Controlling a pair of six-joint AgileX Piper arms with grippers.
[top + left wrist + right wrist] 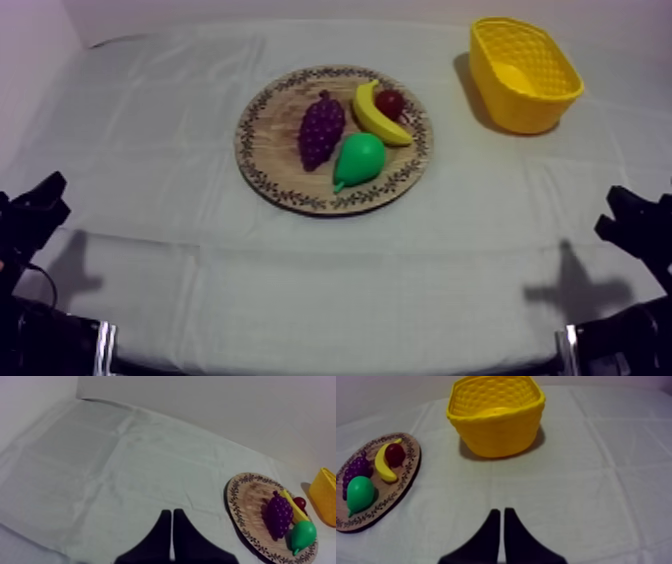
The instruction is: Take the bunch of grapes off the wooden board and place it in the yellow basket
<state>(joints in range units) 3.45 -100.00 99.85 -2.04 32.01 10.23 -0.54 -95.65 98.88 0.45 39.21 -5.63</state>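
A purple bunch of grapes (321, 129) (278, 514) (356, 468) lies on the left half of the round wooden board (272, 120) (247, 493) (411, 461) in the middle of the table. The yellow basket (524, 75) (496, 418) (324, 495) stands at the far right, with nothing in it. My left gripper (35, 212) (171, 516) hovers above the table at the left, shut on nothing, far from the board. My right gripper (632, 222) (501, 513) moves above the table at the right, shut on nothing, in front of the basket.
On the board beside the grapes lie a banana (374, 112) (382, 462), a small red fruit (390, 102) (395, 453) and a green pear (359, 160) (303, 535) (359, 494). Bare cloth (330, 280) stretches between the board and both arms.
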